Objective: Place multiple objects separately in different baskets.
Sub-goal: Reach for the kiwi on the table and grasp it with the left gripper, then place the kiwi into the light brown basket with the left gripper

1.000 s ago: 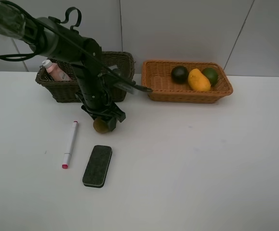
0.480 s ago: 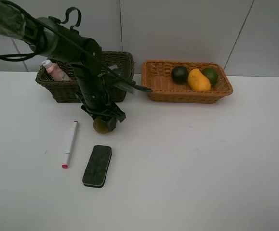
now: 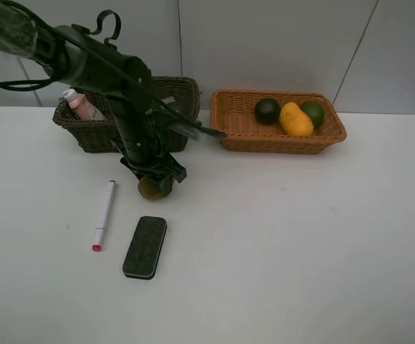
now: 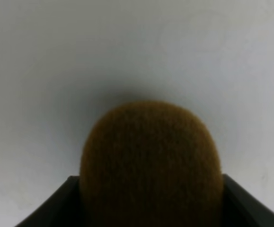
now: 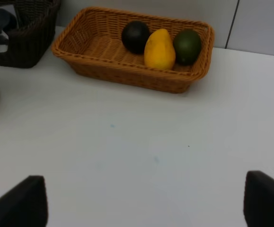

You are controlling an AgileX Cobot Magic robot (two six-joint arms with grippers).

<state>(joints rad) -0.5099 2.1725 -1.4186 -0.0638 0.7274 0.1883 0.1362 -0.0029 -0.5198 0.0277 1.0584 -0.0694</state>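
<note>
On the white table (image 3: 300,251) nothing is shifting: the left gripper (image 3: 152,185) is staying pinched on the brown kiwi (image 4: 150,161), so basketing is still waiting.

No text, label, brand or number can be read anywhere — the pink bottle (image 3: 78,105) and white marker (image 3: 104,213) show no legible print.
</note>
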